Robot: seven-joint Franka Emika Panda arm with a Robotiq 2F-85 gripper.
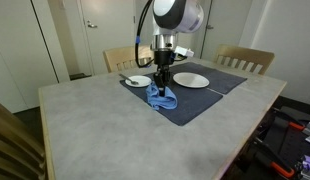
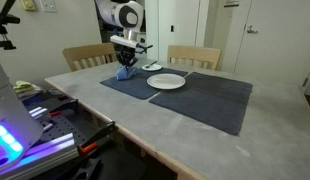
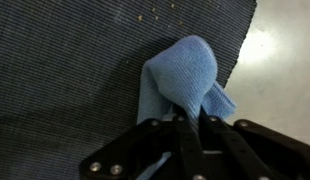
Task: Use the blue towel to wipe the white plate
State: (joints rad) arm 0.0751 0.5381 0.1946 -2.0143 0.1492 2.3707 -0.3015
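My gripper [image 1: 161, 87] is shut on the blue towel [image 1: 163, 98], pinching it at the top so that it hangs bunched just over the dark placemat [image 1: 200, 100]. In the wrist view the towel [image 3: 185, 72] bulges out from between my closed fingers [image 3: 192, 122], near the mat's edge. A white plate [image 1: 191, 80] lies on the mat just beside my gripper, and it also shows in an exterior view [image 2: 167, 82]. A second white plate [image 1: 138, 80] with a utensil on it sits on the other side. In an exterior view my gripper [image 2: 125, 60] holds the towel [image 2: 124, 72] at the mat's edge.
The grey table [image 1: 105, 130] carries two dark placemats [image 2: 210, 100]. Wooden chairs [image 1: 245, 60] stand at the far side. The second plate also shows in an exterior view [image 2: 153, 67]. Equipment with lights [image 2: 20, 140] sits beside the table.
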